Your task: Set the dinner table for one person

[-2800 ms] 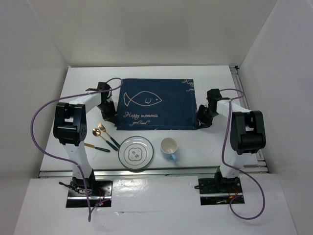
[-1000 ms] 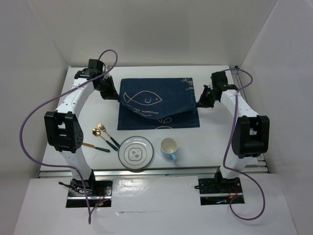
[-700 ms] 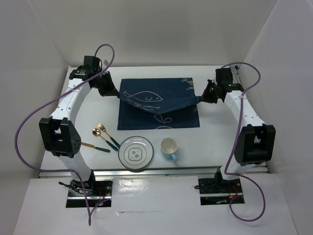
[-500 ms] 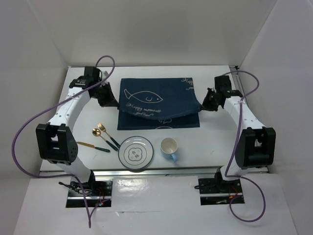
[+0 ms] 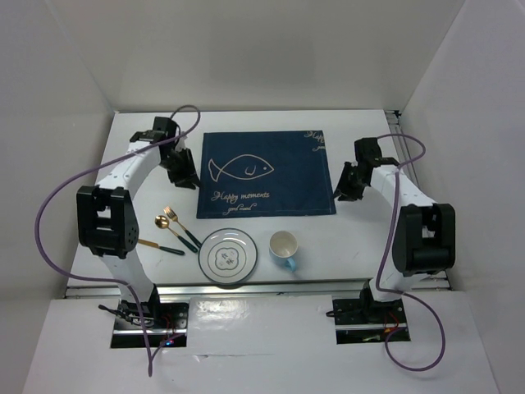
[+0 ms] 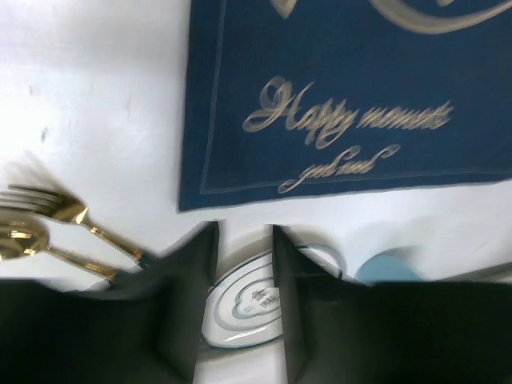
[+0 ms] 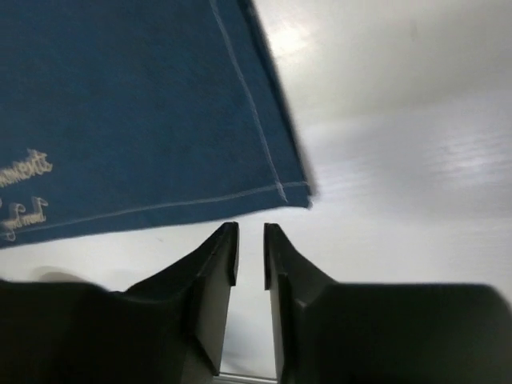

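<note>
Noting left gripper (image 6: 244,232) parted, empty | plate (image 6: 244,308) beyond its jaws, half hidden from us | right gripper (image 7: 250,232) parted, empty, placemat (image 7: 120,104) corner ahead

The navy placemat (image 6: 344,72) bears gold script reading "Happy moments"; the smaller line beneath is unclear.

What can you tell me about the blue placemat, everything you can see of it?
The placemat is a navy blue rectangle of cloth with a pale stitched line inside its edge. It has a fish outline across its middle, the script "Happy moments" below that, and a small motif in its far right corner. It lies spread flat on the white table, towards the far side. The left gripper and right gripper stand open beside its left and right edges, neither holding it.
</note>
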Controlling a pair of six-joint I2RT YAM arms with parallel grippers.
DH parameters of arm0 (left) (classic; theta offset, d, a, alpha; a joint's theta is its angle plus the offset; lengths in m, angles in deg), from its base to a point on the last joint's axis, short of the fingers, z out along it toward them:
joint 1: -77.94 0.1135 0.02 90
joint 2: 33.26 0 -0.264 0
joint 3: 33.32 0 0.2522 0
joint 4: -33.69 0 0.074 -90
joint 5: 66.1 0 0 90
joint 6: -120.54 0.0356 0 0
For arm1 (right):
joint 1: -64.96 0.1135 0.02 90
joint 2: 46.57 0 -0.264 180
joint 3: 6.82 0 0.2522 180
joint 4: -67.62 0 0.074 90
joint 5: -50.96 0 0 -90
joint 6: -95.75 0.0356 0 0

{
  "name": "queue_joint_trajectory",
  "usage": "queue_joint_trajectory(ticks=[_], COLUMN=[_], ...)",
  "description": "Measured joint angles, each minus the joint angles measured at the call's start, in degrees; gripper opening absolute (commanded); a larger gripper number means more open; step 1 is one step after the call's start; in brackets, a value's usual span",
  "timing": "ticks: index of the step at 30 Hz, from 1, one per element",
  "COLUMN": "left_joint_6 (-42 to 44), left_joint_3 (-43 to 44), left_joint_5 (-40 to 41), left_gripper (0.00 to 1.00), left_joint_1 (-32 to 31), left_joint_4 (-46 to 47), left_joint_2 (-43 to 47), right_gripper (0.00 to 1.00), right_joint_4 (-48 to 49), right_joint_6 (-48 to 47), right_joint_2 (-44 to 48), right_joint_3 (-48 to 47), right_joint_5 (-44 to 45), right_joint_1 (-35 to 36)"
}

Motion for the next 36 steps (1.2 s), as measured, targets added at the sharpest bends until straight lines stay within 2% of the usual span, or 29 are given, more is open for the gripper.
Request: queue_joint_trajectory(ticks=[2, 3, 11, 17, 28, 36], left_joint_6=[0.57, 1.51, 1.05, 0.92, 0.76, 0.83], left_joint_3=[2.84, 3.87, 3.08, 0.48, -6.75, -11.76], left_joint_5=[0.17, 0.11, -0.07, -0.15, 0.79, 3.28], left_gripper=[0.08, 0.00, 0.00, 0.00, 0.00, 0.00], left_joint_1=[-0.07, -0.11, -1.20, -1.49, -1.46, -1.49], left_joint_4=[0.98, 1.75, 6.14, 7.34, 11.17, 12.28], left_joint_2=[-0.02, -0.15, -8.20, -12.98, -9.40, -5.53], right_gripper=[0.12, 0.00, 0.00, 0.00, 0.00, 0.00], right_joint_4=[0.48, 0.83, 3.65, 5.18, 12.57, 13.79], right_joint_6=[-0.09, -0.07, 0.31, 0.76, 2.86, 3.72], right_joint_2=[-0.96, -2.03, -12.48, -15.87, -12.00, -9.64], right_joint_3=[-1.90, -3.02, -5.38, -4.28, 3.32, 6.56], right_joint_5=[-1.20, -1.97, -4.44, -5.31, -8.44, -9.11], right_joint_1=[0.00, 0.02, 0.04, 0.28, 0.28, 0.55])
